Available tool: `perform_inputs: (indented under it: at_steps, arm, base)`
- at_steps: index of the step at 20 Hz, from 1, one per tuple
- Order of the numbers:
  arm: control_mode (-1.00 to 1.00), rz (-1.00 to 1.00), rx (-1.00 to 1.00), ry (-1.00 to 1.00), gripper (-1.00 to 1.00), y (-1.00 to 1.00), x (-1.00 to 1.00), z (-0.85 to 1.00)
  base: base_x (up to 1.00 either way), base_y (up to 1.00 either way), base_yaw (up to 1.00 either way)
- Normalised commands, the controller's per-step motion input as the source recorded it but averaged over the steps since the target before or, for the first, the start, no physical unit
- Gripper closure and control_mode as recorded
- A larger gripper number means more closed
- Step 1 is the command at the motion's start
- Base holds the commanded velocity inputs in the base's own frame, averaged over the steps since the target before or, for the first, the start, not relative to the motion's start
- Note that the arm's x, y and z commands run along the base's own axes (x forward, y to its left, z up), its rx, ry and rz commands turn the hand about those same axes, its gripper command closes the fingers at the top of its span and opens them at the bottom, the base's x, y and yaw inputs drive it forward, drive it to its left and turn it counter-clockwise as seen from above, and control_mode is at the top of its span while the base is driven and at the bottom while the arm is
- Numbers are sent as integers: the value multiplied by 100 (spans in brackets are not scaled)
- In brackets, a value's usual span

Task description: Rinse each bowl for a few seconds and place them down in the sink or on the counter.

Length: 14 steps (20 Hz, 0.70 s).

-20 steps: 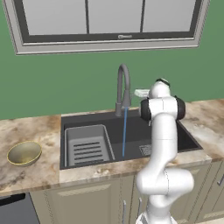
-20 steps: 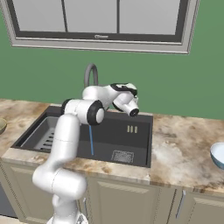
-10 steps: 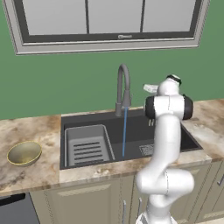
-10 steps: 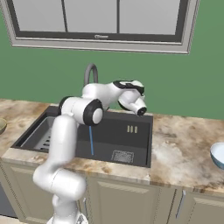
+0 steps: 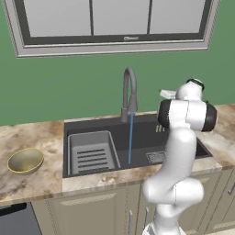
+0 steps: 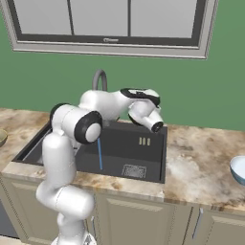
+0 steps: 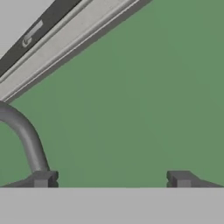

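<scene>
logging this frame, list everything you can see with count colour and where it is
olive-gold bowl: 1, shiny olive-gold, on the counter left of the sink
blue-white bowl: 1, pale blue-white, on the counter far right of the sink, cut by the picture edge
sink: 1, dark charcoal, set in the counter
rack insert: 1, grey ribbed, left half of the sink
faucet: 1, grey curved, behind the sink
water stream: 1, blue, running from the faucet into the sink
counter: 1, beige-brown speckled, over tan cabinets
window: 1, grey frame, on the green wall
gripper: 1, dark tips, open, holding nothing, facing the wall
</scene>
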Motion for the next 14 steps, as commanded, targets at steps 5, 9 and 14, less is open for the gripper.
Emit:
perform_inputs:
  at_steps: [5, 9, 14]
  arm:
    - [-100, -3, -3, 0, -100, -13, -86, 31]
    - [-100, -3, -8, 15, -100, 0, -54, 41]
    - [-100, -3, -7, 32, -100, 0, -42, 28]
  base:
    - [0, 0, 0]
    - [0, 0, 0]
    - [0, 0, 0]
